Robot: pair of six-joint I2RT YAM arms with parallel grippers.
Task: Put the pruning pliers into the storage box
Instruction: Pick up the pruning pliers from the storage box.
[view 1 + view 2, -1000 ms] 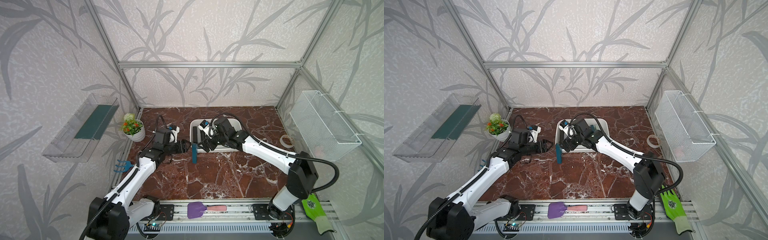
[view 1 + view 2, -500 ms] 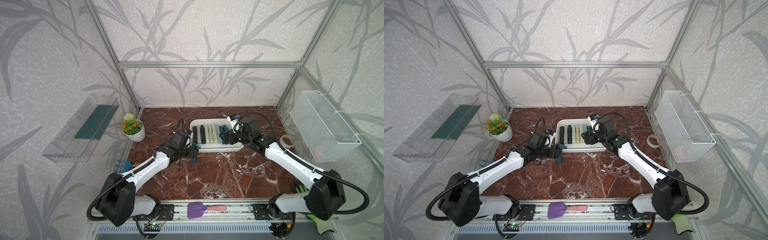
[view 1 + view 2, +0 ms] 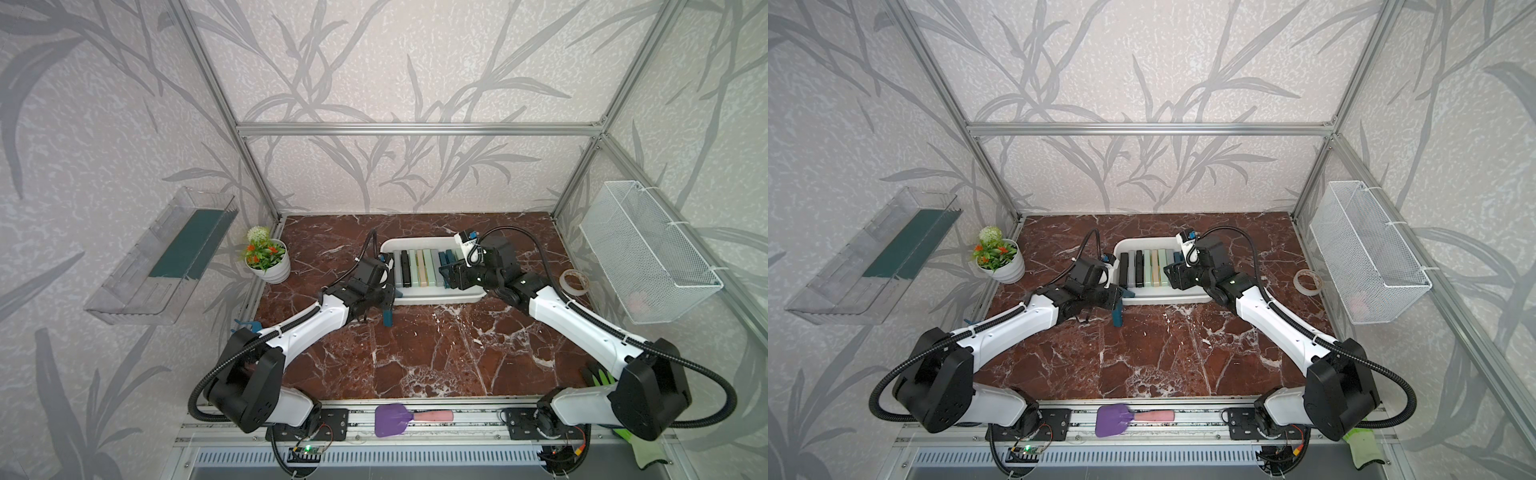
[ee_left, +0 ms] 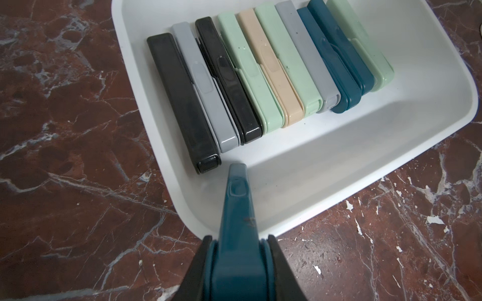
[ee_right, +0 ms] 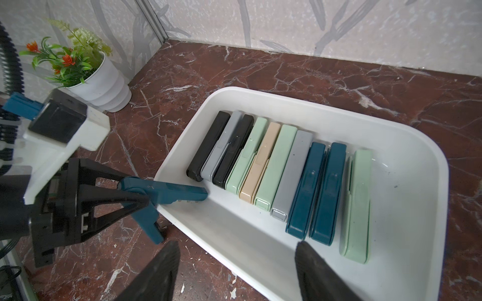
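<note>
Jaws: left jaws closed on one dark teal plastic pruning plier [image 4: 236, 198], gripped near its hinge end. Right jaws parted wide and empty, hanging over the near right part of the box.

Item 1. Shallow white rectangular plastic storage box [image 4: 300, 166], rounded corners, rolled rim. Stands far centre on the red-brown marble counter [image 4: 65, 208].

Item 2. Row of ten slim closed pruning pliers [image 4: 260, 65], side by side in the box's far half. Left to right: black, grey, black, pale green, beige, pale green, grey, two dark teal, pale green. Near strip and right end of the box floor bare.

Item 3. Held teal plier [image 5: 169, 192]: sprung open. One limb reaches over the box's near-left corner, just short of the leftmost black plier. The other points down toward the counter outside the rim; whether it touches the counter cannot be told. Not yet in the box.

Hazards, as judged:
- The drooping limb may snag the near rim as the tool moves in, dragging or tipping the box or twisting the tool out of the grip.
- Released from here, the tool would likely straddle the rim or drop outside.
- Both arms crowd the same box, so a careless advance could knock them together.
</note>
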